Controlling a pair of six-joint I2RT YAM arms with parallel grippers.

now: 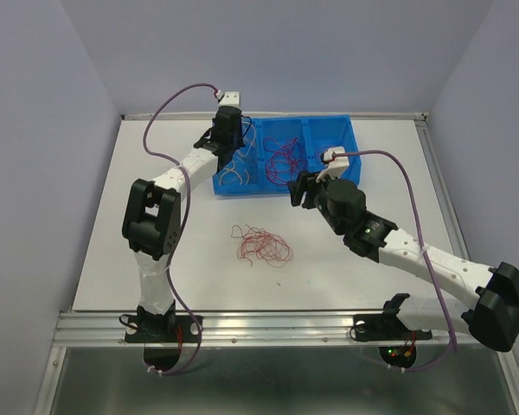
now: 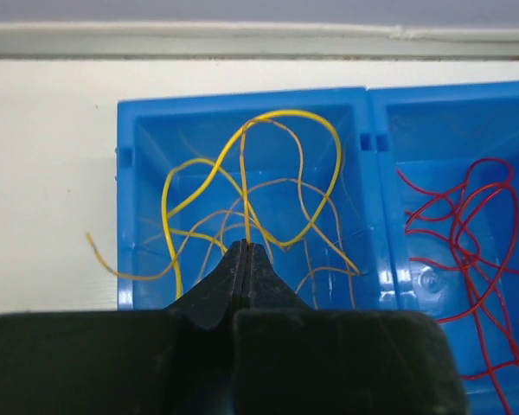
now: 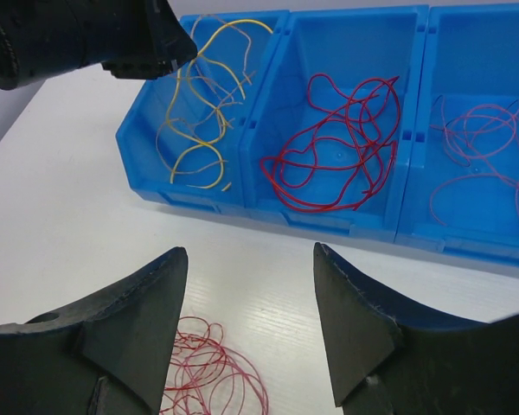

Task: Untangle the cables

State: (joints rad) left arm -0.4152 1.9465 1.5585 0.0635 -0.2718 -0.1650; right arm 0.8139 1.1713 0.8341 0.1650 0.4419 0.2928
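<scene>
My left gripper [image 2: 245, 251] pressed together – yellow wire [image 2: 245, 173] nipped at tips. Right gripper [image 3: 248, 253] spread, empty, red wire tangle [image 3: 212, 373] well below and off to the side; expect light, springy – pinch one outer loop.

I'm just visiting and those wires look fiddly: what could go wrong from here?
The left end effector is shut on a yellow wire looped among others in the blue bin; lifting may drag the whole bunch out.
One wire end hangs over the bin's wall and might slip onto the table.
The open right end effector is still some way from the red tangle; a grab may take several strands together.
</scene>
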